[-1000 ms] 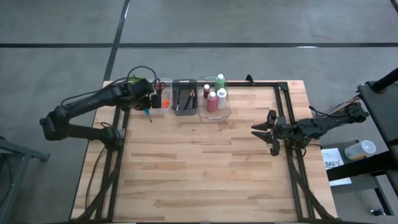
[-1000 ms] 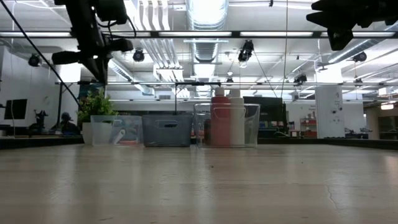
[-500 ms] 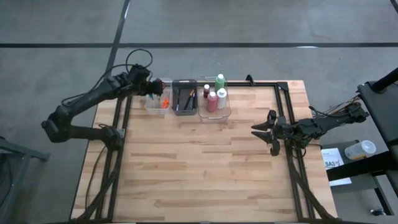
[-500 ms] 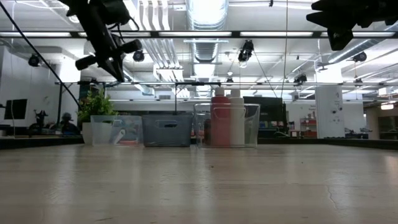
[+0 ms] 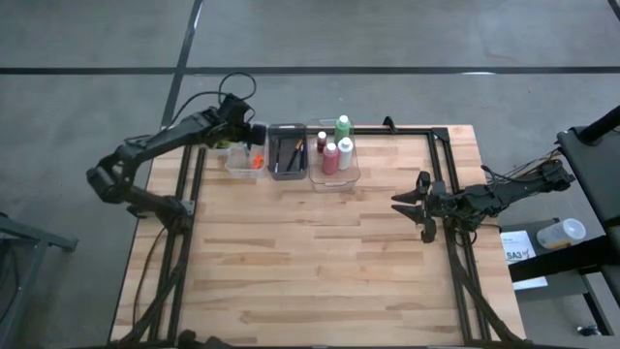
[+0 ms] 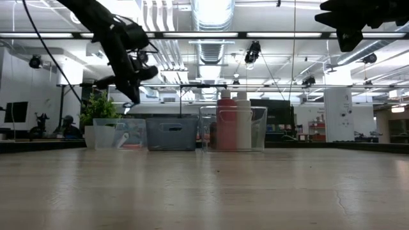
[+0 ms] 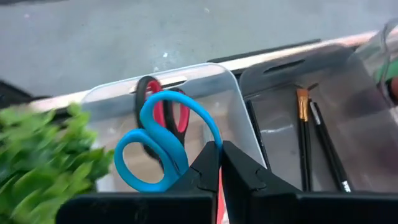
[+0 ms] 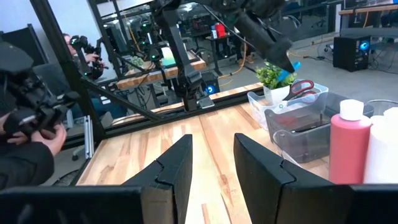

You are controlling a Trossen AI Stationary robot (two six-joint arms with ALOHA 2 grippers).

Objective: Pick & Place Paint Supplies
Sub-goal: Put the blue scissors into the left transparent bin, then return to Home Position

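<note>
My left gripper (image 5: 252, 136) hangs over the clear left bin (image 5: 244, 158) at the table's far left, shut on blue-handled scissors (image 7: 155, 146). Red-handled scissors (image 7: 163, 107) lie in that bin below them. Thin brushes (image 7: 311, 140) lie in the dark middle bin (image 5: 287, 151). Red, white and green paint bottles (image 5: 336, 150) stand in the clear right bin (image 5: 351, 173). My right gripper (image 5: 402, 202) waits open above the table's right side, holding nothing. My left gripper pinches the blue scissors between its two fingers by the outer rim of the larger handle loop. The fingers hide the blades. They slant down from the table's left. The scissors are lifted clear above the bin, loops sticking out past the fingertips.
A small green potted plant (image 7: 43, 158) stands just left of the clear left bin. A black frame (image 5: 436, 145) runs along the table's far and right edges. A person's hands (image 8: 31, 134) show beyond the table in the right wrist view. Bare wood (image 5: 310, 262) fills the near half.
My left gripper has carried the blue scissors toward the table's far edge and to the right, from beside the left bin to above it. It has sunk a little and rolled about its own line. It has stayed shut.
</note>
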